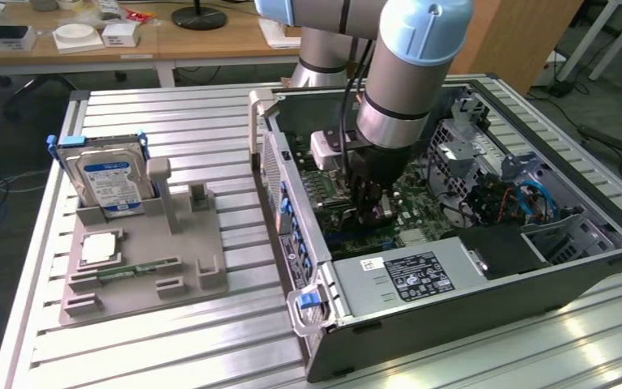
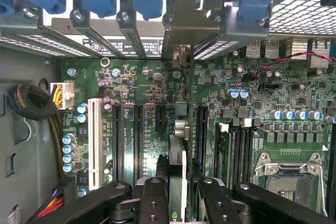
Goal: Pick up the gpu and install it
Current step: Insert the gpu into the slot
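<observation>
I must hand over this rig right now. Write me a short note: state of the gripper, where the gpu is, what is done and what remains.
Gripper: shut on the gpu, low inside the open computer case.
Gpu: held on edge between the fingers, over the motherboard, in line with the expansion slots; its bracket reaches the rear slot openings.
Done: gpu picked up and brought into the case.
Left: whether it is fully seated cannot be told; not released.
Holder outside the case: hard drive and memory stick remain there.
</observation>
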Available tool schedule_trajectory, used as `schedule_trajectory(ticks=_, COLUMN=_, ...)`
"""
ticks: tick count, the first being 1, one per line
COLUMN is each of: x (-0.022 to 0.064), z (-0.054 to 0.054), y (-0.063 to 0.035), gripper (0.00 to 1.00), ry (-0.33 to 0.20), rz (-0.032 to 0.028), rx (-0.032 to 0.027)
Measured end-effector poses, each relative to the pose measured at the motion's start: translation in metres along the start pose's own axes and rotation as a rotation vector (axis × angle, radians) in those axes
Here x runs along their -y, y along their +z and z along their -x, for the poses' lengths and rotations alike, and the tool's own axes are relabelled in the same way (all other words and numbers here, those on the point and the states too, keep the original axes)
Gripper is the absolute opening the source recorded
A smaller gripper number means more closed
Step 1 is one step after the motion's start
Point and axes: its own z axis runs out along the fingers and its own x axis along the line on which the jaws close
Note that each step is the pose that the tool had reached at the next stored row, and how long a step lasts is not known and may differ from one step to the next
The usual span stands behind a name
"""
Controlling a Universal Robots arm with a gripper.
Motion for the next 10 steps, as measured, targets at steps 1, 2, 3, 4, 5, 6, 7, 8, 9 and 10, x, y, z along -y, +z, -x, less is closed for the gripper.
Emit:
schedule_trajectory(ticks=1, x=0.0, z=0.0, y=0.0001, gripper=0.26, ry=0.0, rz=0.0, rx=0.0)
schedule_trajectory(ticks=2, x=0.0, z=0.0, y=0.0002, gripper=0.26, ry=0.0, rz=0.0, rx=0.0)
schedule_trajectory(ticks=3, x=0.0, z=0.0, y=0.0002, gripper=0.26, ry=0.001, rz=0.0, rx=0.0)
schedule_trajectory(ticks=4, x=0.0, z=0.0, y=0.0003, gripper=0.26, ry=0.001, rz=-0.0001, rx=0.0)
schedule_trajectory(ticks=5, x=0.0, z=0.0001, y=0.0003, gripper=0.26, ry=0.001, rz=-0.0001, rx=0.0001)
schedule_trajectory(ticks=6, x=0.0, z=0.0, y=0.0003, gripper=0.26, ry=0.001, rz=-0.0001, rx=0.0001)
schedule_trajectory(ticks=7, x=0.0, z=0.0001, y=0.0003, gripper=0.26, ry=0.0, rz=0.0, rx=0.0001)
schedule_trajectory(ticks=8, x=0.0, z=0.0, y=0.0003, gripper=0.26, ry=0.001, rz=-0.0001, rx=0.0001)
schedule_trajectory(ticks=9, x=0.0, z=0.0, y=0.0003, gripper=0.26, ry=0.001, rz=-0.0001, rx=0.0001)
schedule_trajectory(ticks=10, x=0.0001, z=0.0001, y=0.0003, gripper=0.26, ry=0.001, rz=-0.0001, rx=0.0001)
